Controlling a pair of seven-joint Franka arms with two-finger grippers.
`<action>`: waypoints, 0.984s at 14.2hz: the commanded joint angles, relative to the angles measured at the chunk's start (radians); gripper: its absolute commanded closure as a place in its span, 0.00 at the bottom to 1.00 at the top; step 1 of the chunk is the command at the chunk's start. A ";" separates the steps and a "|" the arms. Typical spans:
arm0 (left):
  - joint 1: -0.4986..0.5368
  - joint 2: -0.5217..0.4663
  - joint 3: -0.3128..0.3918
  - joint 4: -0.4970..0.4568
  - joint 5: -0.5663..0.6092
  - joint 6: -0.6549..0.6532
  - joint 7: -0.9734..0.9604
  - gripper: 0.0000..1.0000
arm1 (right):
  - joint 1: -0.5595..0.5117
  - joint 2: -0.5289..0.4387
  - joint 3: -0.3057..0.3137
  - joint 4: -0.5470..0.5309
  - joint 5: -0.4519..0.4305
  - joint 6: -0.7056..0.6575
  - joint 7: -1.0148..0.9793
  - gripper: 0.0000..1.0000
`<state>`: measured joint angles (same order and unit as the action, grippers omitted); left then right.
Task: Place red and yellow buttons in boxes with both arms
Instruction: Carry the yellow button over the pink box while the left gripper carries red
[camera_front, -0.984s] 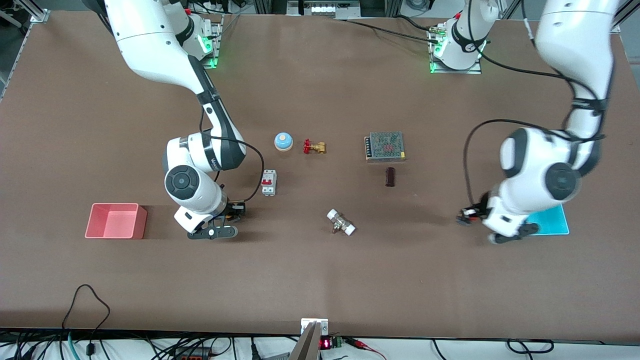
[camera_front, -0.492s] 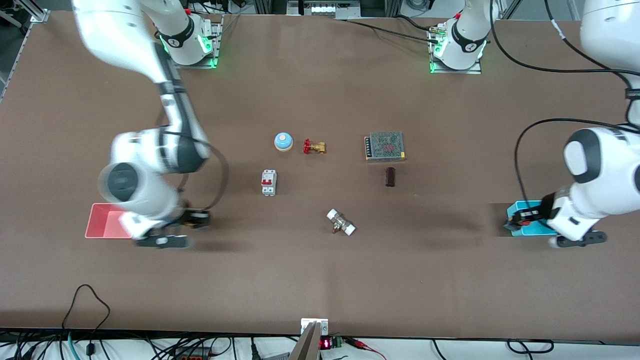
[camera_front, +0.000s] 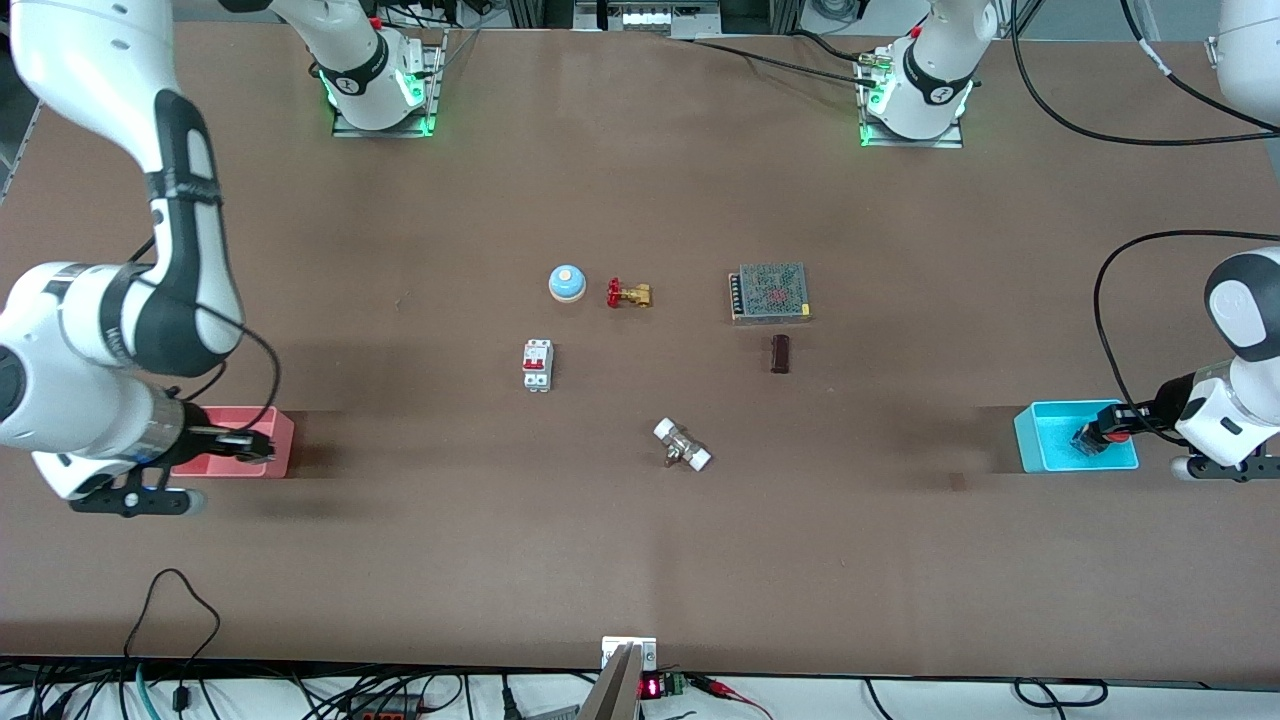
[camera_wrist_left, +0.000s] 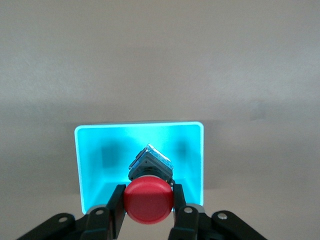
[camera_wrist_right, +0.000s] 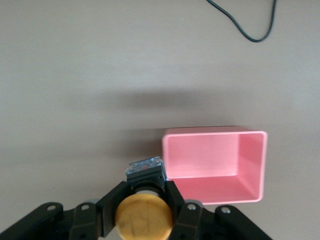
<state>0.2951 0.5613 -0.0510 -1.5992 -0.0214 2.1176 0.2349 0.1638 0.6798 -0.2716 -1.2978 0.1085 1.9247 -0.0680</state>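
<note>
My left gripper (camera_front: 1096, 438) is shut on the red button (camera_front: 1118, 432) and holds it over the cyan-blue box (camera_front: 1045, 452) at the left arm's end of the table. In the left wrist view the red cap (camera_wrist_left: 148, 201) sits between the fingers (camera_wrist_left: 117, 207), with the button's base over the inside of the cyan box (camera_wrist_left: 89, 165). My right gripper (camera_front: 250, 445) is shut on the yellow button (camera_wrist_right: 144, 217) at the pink-red box (camera_front: 282, 440). In the right wrist view the button shows just beside a corner of the pink box (camera_wrist_right: 215, 162).
In the table's middle lie a blue dome bell (camera_front: 567, 283), a brass valve with a red handle (camera_front: 628, 294), a white circuit breaker (camera_front: 537, 364), a meshed power supply (camera_front: 769, 292), a small dark block (camera_front: 780, 353) and a white-ended fitting (camera_front: 682, 445).
Both arms have swung outward with their buttons. The right gripper has gone from mid-table to the pink box, and the left gripper has gone from beside the cyan box to over it.
</note>
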 joint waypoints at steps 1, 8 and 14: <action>0.004 0.060 -0.004 0.009 0.038 0.025 0.023 0.67 | -0.053 0.044 0.011 0.026 -0.015 0.016 -0.062 0.68; 0.006 0.108 -0.001 0.007 0.038 0.081 0.015 0.50 | -0.084 0.124 0.011 0.018 -0.059 0.098 -0.081 0.68; -0.004 0.049 -0.003 0.015 0.041 0.071 0.012 0.00 | -0.095 0.156 0.012 0.017 -0.047 0.112 -0.065 0.68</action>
<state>0.2943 0.6600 -0.0519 -1.5806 0.0009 2.2035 0.2403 0.0796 0.8272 -0.2703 -1.2974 0.0650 2.0373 -0.1390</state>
